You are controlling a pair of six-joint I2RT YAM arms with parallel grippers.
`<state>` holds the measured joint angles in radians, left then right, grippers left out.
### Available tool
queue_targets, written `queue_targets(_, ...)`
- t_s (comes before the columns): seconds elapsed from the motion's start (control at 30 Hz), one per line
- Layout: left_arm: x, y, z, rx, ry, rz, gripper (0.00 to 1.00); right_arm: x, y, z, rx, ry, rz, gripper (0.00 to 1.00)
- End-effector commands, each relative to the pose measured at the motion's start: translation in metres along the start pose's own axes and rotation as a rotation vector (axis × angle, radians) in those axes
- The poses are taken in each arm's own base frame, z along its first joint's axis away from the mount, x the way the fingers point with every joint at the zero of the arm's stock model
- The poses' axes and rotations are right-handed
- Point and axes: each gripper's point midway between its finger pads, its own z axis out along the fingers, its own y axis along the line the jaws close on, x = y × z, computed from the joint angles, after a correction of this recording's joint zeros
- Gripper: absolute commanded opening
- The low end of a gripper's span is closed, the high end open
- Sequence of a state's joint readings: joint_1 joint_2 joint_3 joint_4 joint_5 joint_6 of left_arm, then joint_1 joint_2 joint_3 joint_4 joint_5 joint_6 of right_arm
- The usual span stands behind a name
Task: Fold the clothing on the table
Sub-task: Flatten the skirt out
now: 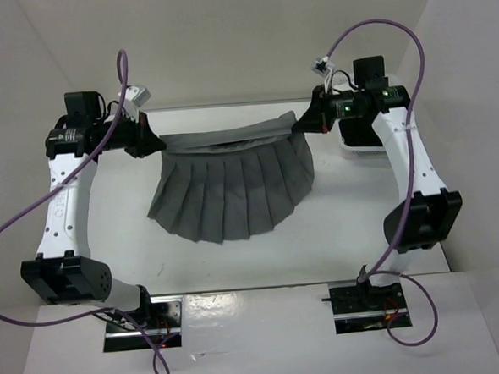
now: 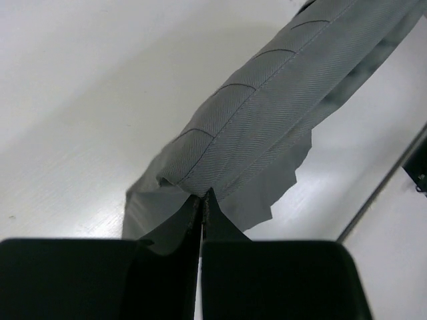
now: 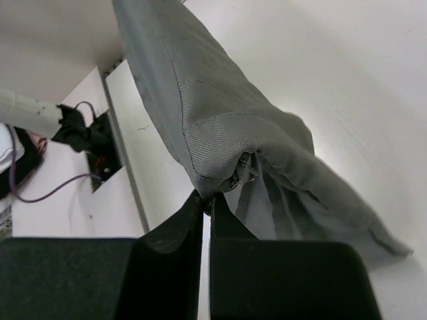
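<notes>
- Worktop [image 1: 353,223]: a flat white surface with both arm bases bolted at its near edge.
- Clothing [image 1: 233,192]: a medium-grey pleated skirt over the far half of the worktop.
  - The waist edge is stretched in a near-straight line between the two tools, and the wrist views show it raised clear of the worktop.
  - The pleated fan spreads from that line toward the worktop centre, with the curved hem hanging above the surface.
- Left arm [image 1: 64,198]: white links with black joints, running along the left side of the worktop and bent inward at the far end.
- Right arm [image 1: 417,160]: the same build, running along the right side of the worktop and bent inward at the far end.
- Purple cables [image 1: 123,67]: one is routed along each arm and loops above the far part of the worktop.
- White object [image 1: 362,152]: it sits at the far right corner of the worktop under the right arm. It is possibly a small container, but it is largely hidden.
- Left tool [image 1: 158,143]: closed on the left end of the waist edge, with the fabric pinched between the black fingertips.
- Right tool [image 1: 301,123]: closed on the right end of the waist edge, where the fabric bunches at the fingertips.
</notes>
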<state>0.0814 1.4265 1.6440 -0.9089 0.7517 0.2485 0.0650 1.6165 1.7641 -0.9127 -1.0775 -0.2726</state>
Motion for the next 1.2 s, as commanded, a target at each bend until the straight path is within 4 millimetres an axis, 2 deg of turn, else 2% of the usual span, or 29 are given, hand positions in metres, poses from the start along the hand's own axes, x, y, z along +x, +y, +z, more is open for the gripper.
queue_targets(0.0, -0.062, 0.019, -0.023, -0.169, -0.143, 0.111, 0.00, -0.061, 0.000, -0.013, 0.087, -0.115, -0.101, 0.00)
queue_targets(0.03, -0.069, 0.016, -0.027, -0.184, -0.152, 0.128, 0.00, -0.079, -0.020, -0.023, 0.245, -0.151, -0.160, 0.00)
queue_targets(0.1, -0.084, 0.018, -0.040, -0.237, -0.172, 0.159, 0.00, -0.087, -0.012, -0.028, 0.221, -0.159, -0.173, 0.00)
queue_targets(0.13, -0.100, 0.017, -0.049, -0.259, -0.205, 0.187, 0.00, -0.101, -0.003, -0.034, 0.224, -0.198, -0.202, 0.00)
queue_targets(0.23, -0.117, 0.013, -0.059, -0.277, -0.247, 0.186, 0.00, -0.117, 0.004, -0.041, 0.245, -0.236, -0.221, 0.00)
queue_targets(0.3, -0.126, 0.004, -0.064, -0.255, -0.274, 0.209, 0.00, -0.116, 0.003, -0.042, 0.252, -0.231, -0.213, 0.00)
queue_targets(0.33, -0.122, -0.003, -0.062, -0.213, -0.265, 0.203, 0.00, -0.111, 0.011, -0.041, 0.218, -0.216, -0.242, 0.00)
queue_targets(0.37, -0.121, -0.015, -0.065, -0.190, -0.267, 0.230, 0.00, -0.102, 0.036, -0.043, 0.133, -0.200, -0.256, 0.00)
queue_targets(0.47, -0.111, -0.041, -0.076, -0.133, -0.256, 0.293, 0.00, -0.080, 0.063, -0.047, 0.045, -0.164, -0.319, 0.00)
queue_targets(0.5, -0.105, -0.045, -0.077, -0.123, -0.243, 0.314, 0.00, -0.063, 0.081, -0.050, -0.001, -0.142, -0.300, 0.00)
queue_targets(0.57, -0.084, -0.057, -0.082, -0.105, -0.206, 0.308, 0.00, -0.037, 0.103, -0.057, -0.042, -0.101, -0.332, 0.00)
queue_targets(0.6, -0.069, -0.066, -0.084, -0.085, -0.179, 0.306, 0.00, -0.023, 0.107, -0.057, -0.065, -0.078, -0.318, 0.00)
queue_targets(0.67, -0.052, -0.071, -0.086, -0.074, -0.146, 0.293, 0.00, -0.002, 0.112, -0.059, -0.078, -0.041, -0.391, 0.00)
queue_targets(0.7, -0.042, -0.077, -0.086, -0.055, -0.124, 0.279, 0.00, 0.013, 0.115, -0.061, -0.068, -0.007, -0.338, 0.00)
queue_targets(0.8, -0.020, -0.084, -0.090, -0.051, -0.086, 0.272, 0.00, 0.024, 0.110, -0.062, -0.032, 0.019, -0.326, 0.00)
queue_targets(0.93, -0.013, -0.081, -0.085, -0.037, -0.049, 0.248, 0.00, 0.017, 0.102, -0.056, -0.061, 0.015, -0.305, 0.00)
queue_targets(0.97, -0.012, -0.075, -0.079, -0.030, -0.033, 0.231, 0.00, 0.017, 0.093, -0.051, -0.066, 0.026, -0.282, 0.00)
queue_targets(1.03, -0.013, -0.070, -0.072, -0.015, -0.023, 0.217, 0.00, 0.014, 0.087, -0.046, -0.094, 0.021, -0.269, 0.00)
queue_targets(1.07, -0.013, -0.063, -0.059, 0.012, -0.003, 0.199, 0.00, 0.013, 0.083, -0.044, -0.096, 0.026, -0.244, 0.00)
queue_targets(1.1, -0.015, -0.061, -0.055, 0.027, -0.001, 0.191, 0.00, 0.010, 0.069, -0.036, -0.105, 0.021, -0.225, 0.00)
queue_targets(1.17, -0.018, -0.042, -0.032, 0.047, 0.029, 0.168, 0.00, 0.008, 0.054, -0.027, -0.103, 0.021, -0.162, 0.00)
